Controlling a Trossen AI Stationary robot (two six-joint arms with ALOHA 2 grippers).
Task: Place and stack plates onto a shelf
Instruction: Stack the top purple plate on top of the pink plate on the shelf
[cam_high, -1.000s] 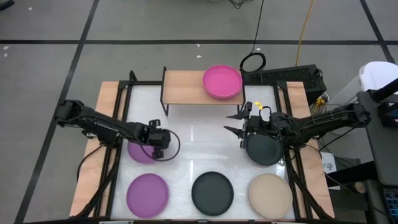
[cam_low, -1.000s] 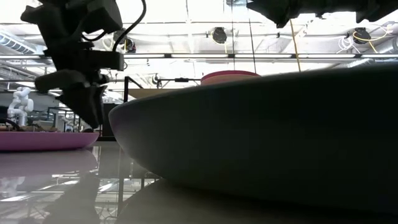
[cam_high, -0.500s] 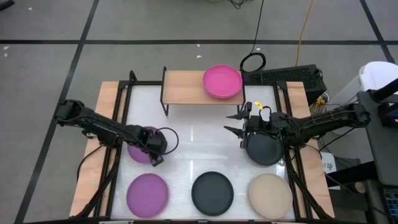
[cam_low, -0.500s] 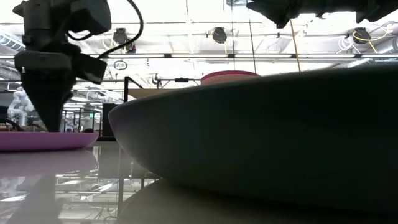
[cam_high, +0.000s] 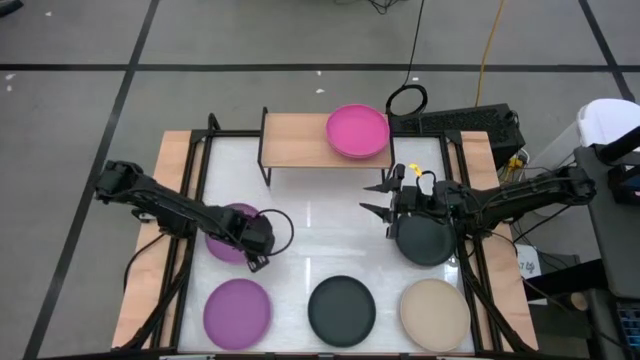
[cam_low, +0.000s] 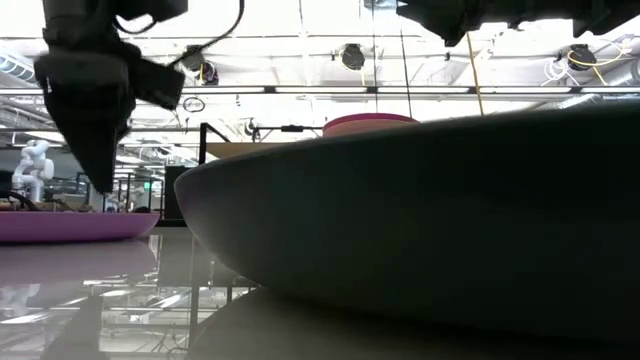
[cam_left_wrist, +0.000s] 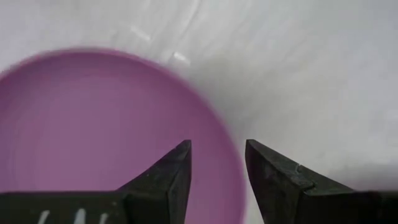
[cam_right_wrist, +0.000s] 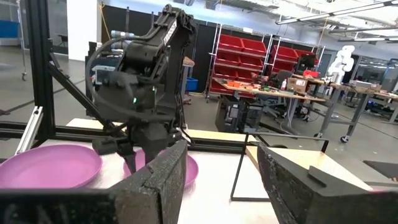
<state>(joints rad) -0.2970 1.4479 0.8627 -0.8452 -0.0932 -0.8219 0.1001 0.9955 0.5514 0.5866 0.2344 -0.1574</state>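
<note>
A purple plate (cam_high: 224, 236) (cam_left_wrist: 93, 124) lies flat on the table's left half. My left gripper (cam_high: 257, 250) (cam_left_wrist: 217, 152) hangs over its right rim, pointing down and open, one finger above the plate's inside and one beyond the rim. In the low view its tips (cam_low: 100, 180) stand above the plate (cam_low: 60, 228). My right gripper (cam_high: 377, 198) (cam_right_wrist: 221, 180) is open and level over bare table, beside a dark plate (cam_high: 425, 242). The shelf (cam_high: 295, 140) carries magenta plates (cam_high: 357, 131) on its right half.
Along the near edge lie a purple plate (cam_high: 237, 311), a dark plate (cam_high: 341, 309) and a beige plate (cam_high: 434, 313). The shelf's left half is bare wood. Black frame rails (cam_high: 190, 200) run along both table sides. Bare white table (cam_high: 320, 220) lies between the two arms.
My left gripper has shifted a little toward the table's near edge along the purple plate's right rim, moving sideways and back over it. It stays open, and the plate has not moved.
</note>
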